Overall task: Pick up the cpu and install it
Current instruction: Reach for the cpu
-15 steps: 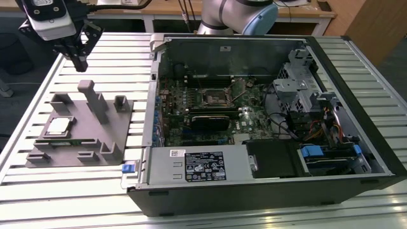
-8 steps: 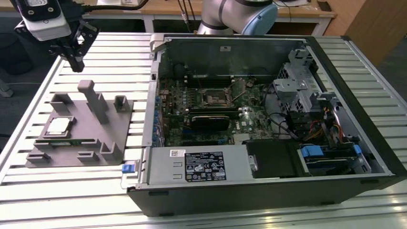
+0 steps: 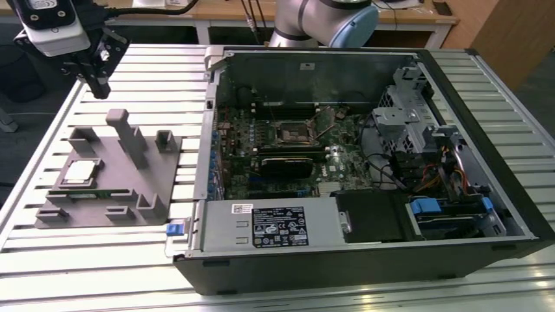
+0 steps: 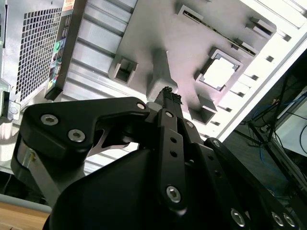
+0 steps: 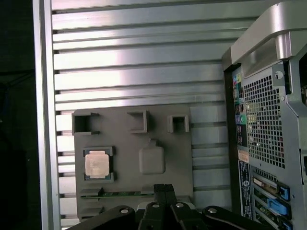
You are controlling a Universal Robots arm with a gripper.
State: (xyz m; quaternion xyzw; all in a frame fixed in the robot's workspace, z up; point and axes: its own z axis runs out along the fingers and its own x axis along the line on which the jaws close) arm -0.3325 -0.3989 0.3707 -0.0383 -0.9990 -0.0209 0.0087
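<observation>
The gripper (image 3: 96, 83) hangs at the exterior view's upper left and points straight down, its black jaws closed flat against each other. In both wrist views the two fingertips (image 5: 159, 191) (image 4: 166, 99) meet along one thin seam. A white camera housing (image 3: 52, 26) sits on the wrist above. The silver-and-blue arm joint (image 3: 329, 23) stands at the far edge.

Cannot read any print. Can make out 2 stickers inside the computer case (image 3: 347, 268): a large white-and-black label (image 3: 279, 225) on the metal cover (image 3: 220, 226), a small white sticker (image 3: 308, 65) on the far wall (image 3: 355, 79), both too fine to decipher.
</observation>
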